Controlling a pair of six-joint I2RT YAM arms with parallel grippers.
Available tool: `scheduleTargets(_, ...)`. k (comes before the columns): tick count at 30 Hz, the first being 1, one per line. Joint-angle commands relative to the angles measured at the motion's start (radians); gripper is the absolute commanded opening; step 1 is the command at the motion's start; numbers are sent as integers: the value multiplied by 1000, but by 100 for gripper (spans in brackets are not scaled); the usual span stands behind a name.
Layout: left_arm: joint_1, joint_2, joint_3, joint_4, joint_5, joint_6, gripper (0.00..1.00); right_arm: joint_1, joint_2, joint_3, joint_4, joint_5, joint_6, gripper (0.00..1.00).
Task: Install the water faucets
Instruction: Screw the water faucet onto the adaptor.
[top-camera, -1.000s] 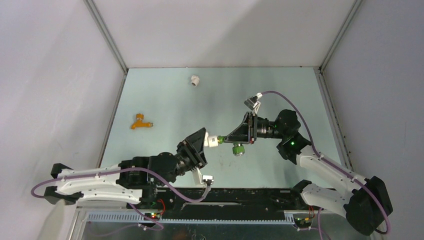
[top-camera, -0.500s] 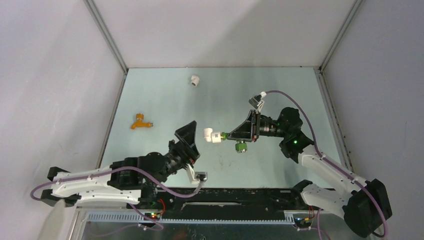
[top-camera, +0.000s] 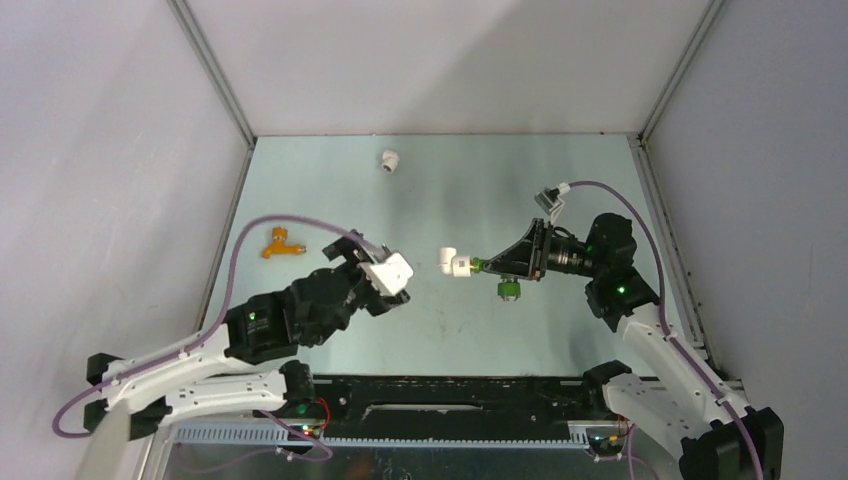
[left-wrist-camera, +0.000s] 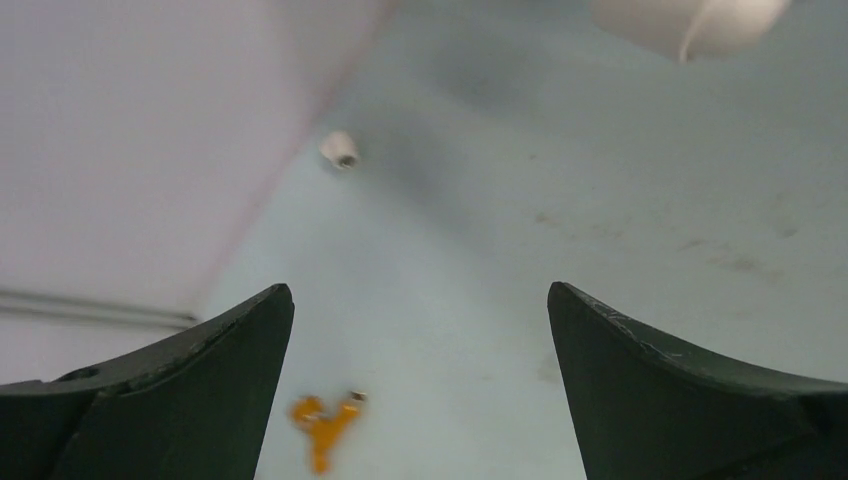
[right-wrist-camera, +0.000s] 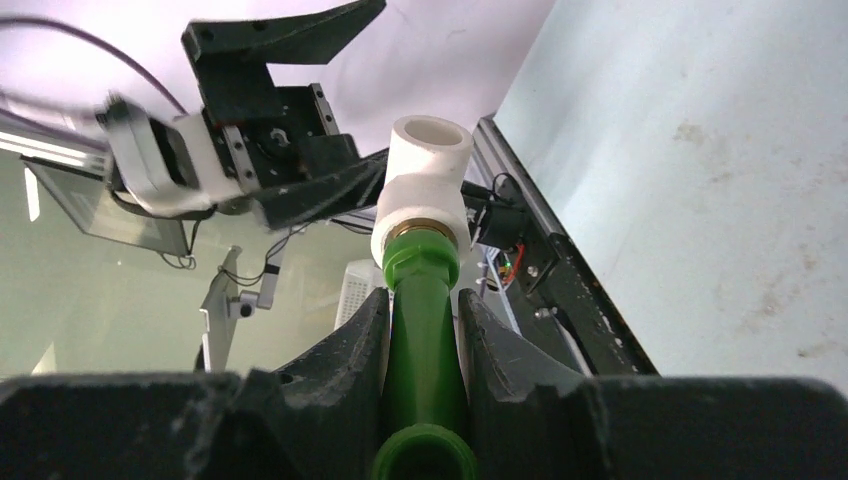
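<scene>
Most of the action hangs over the middle of the table (top-camera: 560, 190): the right gripper (top-camera: 490, 264) is clamped tight on the green faucet (right-wrist-camera: 422, 300), held about level, I'd guess to keep it steady with the white elbow fitting (top-camera: 452, 262) seated on its tip. The left gripper (left-wrist-camera: 417, 290) is spread wide, holding nothing, near that fitting but apart. The orange faucet (top-camera: 282, 246) lies loose by the table's left edge, ahead of the left jaws, and a spare elbow (top-camera: 390, 160) sits near the far edge.
</scene>
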Motion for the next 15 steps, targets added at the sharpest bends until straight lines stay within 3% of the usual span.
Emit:
scheduleTargets(1,99,43,87,-112,99,-625,100,-33,-28,11,-56,-48,-63,0)
scheduleTargets(4,201,78,126,-167,175,-850,100,-41,-28,11,-60,-50,-70,0)
scheduleTargets(8,362,78,103,-125,472,-1061,100,-42,-22,11,-52,-53,-67,0)
scheduleTargets(12,512,39,-3,74,833,-1261,100,-41,-23,11,-48,-54,-65,0)
scheduleTargets(15,597,17,-109,280,1017,-1438,100,-40,-26,11,-48,-53,-63,0)
